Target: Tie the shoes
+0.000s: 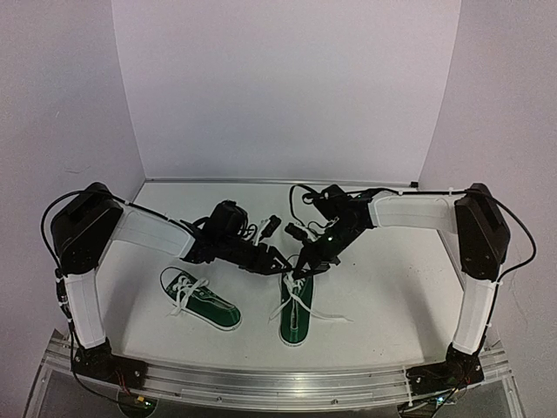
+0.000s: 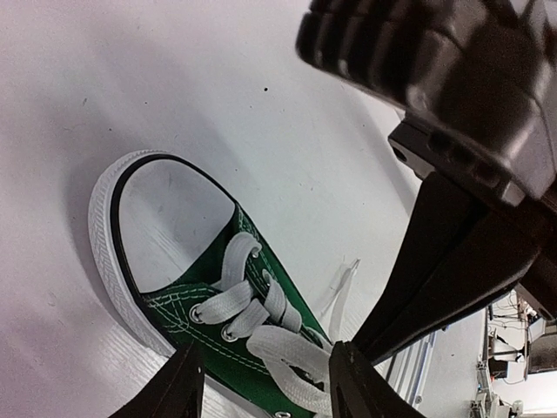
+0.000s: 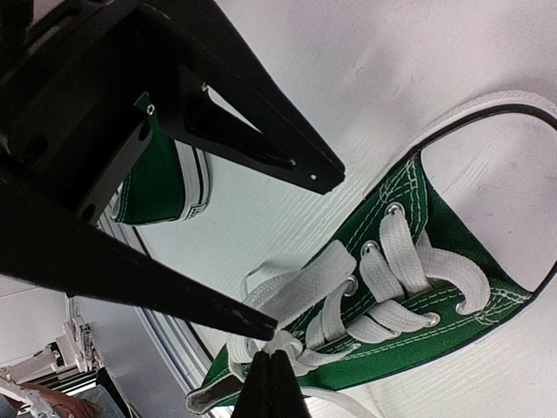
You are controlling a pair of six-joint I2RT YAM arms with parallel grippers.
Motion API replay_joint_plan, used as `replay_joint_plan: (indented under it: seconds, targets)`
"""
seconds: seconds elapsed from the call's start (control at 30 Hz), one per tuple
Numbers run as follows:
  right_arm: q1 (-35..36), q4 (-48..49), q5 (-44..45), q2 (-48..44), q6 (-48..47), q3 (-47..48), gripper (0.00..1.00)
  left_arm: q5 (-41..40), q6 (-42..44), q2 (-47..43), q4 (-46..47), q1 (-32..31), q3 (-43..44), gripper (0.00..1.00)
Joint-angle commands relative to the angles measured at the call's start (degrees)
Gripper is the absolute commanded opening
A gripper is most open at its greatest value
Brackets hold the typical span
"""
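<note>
Hovering over the right-hand shoe on the counter, the right pincer was closed, seemingly nipping a lace, while the left pincer gaped open just beside it; a hard tug could drag the light shoe or slip the lace free

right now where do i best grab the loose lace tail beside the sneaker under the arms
Pinch the lace tail near its free end, where it lies flat on the table clear of the sneaker. Come from above, closing across its width: pushed sideways, a flat strip would likely just slide.
</note>
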Motion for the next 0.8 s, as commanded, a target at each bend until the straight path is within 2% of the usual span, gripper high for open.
replay_joint_plan:
  seconds: [0.0,0.07,0.33,0.4,0.5,0.63,0.7,0.77]
  targets:
    - [0.3,1.3,-0.9,-2.6,0.2,-0.3,0.0,0.5,-0.2,1.0,1.7,0.2,2.7,0.42]
    - [0.3,1.3,-0.8,-2.7,0.1,-0.4,0.0,0.9,-1.1,0.7,3.2,0.2,2.1,0.39]
    - [0.3,1.3,-1.0,-2.7,-0.3,-0.5,0.0,3.5,-3.8,0.3,6.8,0.3,0.5,0.45]
    - [0.3,1.3,-1.1,-2.7,-0.4,-0.5,0.0,3.9,-4.3,0.7,7.5,0.3,0.8,0.41]
    - [0.3,1.3,-0.9,-2.9,-0.4,-0.7,0.0,4.0,-4.4,0.7,7.3,0.3,1.0,0.27]
    - [0.3,1.4,-0.6,-3.4,-0.6,-1.0,0.0,3.9,-3.8,0.3,5.9,0.4,0.7,0.22]
    - [0.3,1.4,-0.6,-3.6,-0.8,-1.2,0.0,3.1,-3.4,0.1,4.5,0.5,0.6,0.31]
    - [0.3,1.5,-0.7,-3.6,-0.9,-1.2,0.0,1.9,-3.3,0.0,4.0,0.5,0.4,0.48]
